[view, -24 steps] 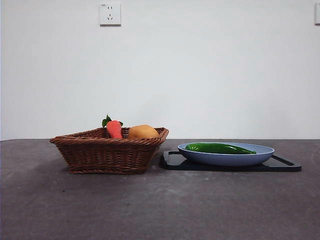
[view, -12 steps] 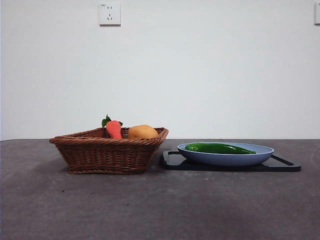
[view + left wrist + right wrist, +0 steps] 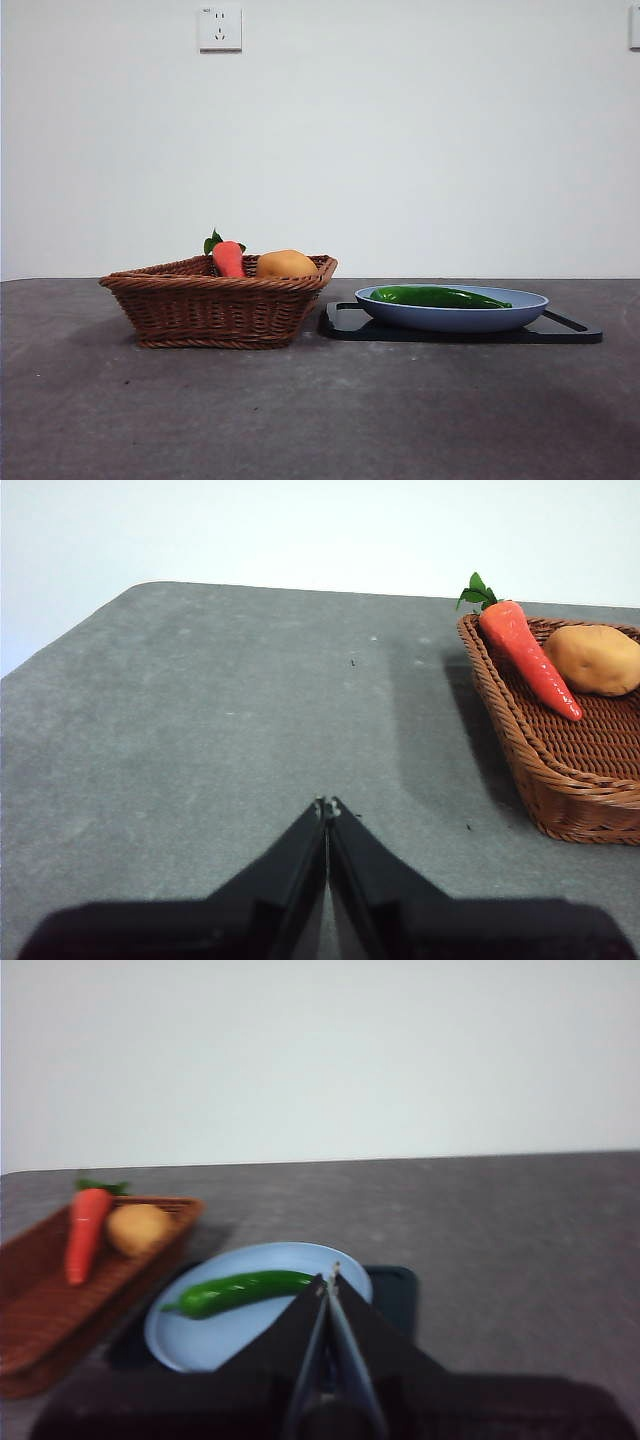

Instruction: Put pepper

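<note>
The dark-green pepper (image 3: 438,296) lies on the blue plate (image 3: 455,318), which sits on a black tray (image 3: 570,329) to the right of the basket. It also shows in the right wrist view (image 3: 240,1290) on the plate (image 3: 200,1335). My right gripper (image 3: 329,1278) is shut and empty, above and short of the plate. My left gripper (image 3: 327,806) is shut and empty over bare table, left of the basket. Neither gripper shows in the front view.
A brown wicker basket (image 3: 215,310) stands left of the tray, holding a red-orange carrot (image 3: 228,258) and a rounded orange-yellow fruit (image 3: 286,264). Both also show in the left wrist view, carrot (image 3: 525,655) and fruit (image 3: 595,658). The table is dark grey.
</note>
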Action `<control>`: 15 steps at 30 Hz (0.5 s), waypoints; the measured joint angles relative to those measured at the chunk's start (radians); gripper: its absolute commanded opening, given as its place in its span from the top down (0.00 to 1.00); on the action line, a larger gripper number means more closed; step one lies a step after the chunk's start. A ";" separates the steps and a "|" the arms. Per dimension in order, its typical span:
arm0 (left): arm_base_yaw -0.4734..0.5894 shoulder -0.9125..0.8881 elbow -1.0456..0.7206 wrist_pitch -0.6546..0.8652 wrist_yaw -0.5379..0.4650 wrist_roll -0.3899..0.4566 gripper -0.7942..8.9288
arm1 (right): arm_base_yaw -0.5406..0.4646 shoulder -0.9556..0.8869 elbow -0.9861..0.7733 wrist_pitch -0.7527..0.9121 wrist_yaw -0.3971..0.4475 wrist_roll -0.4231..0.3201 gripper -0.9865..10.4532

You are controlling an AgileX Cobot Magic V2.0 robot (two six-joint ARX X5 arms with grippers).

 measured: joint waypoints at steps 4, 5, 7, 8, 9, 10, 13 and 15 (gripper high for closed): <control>0.000 0.000 0.000 0.000 0.000 0.000 0.91 | 0.000 -0.052 -0.083 0.017 0.012 0.010 0.90; 0.000 0.000 0.000 0.000 0.000 0.000 0.91 | 0.000 -0.066 -0.103 0.016 0.011 0.011 0.90; 0.000 0.000 0.000 0.000 0.000 0.000 0.91 | 0.000 -0.072 -0.131 0.016 0.012 0.014 0.90; 0.000 0.000 0.000 0.000 0.000 0.000 0.91 | 0.000 -0.072 -0.141 0.015 0.012 0.016 0.90; 0.000 0.000 0.000 0.000 0.000 0.000 0.91 | 0.000 -0.072 -0.150 0.015 0.012 0.018 0.90; 0.000 0.000 0.000 0.000 0.000 0.000 0.91 | 0.000 -0.072 -0.155 0.015 0.011 0.018 0.90; 0.000 0.000 0.000 0.000 0.000 0.000 0.91 | 0.000 -0.072 -0.164 0.000 0.011 0.021 0.90; 0.000 0.000 0.000 0.000 0.000 0.000 0.91 | 0.000 -0.072 -0.165 -0.020 0.011 0.022 0.90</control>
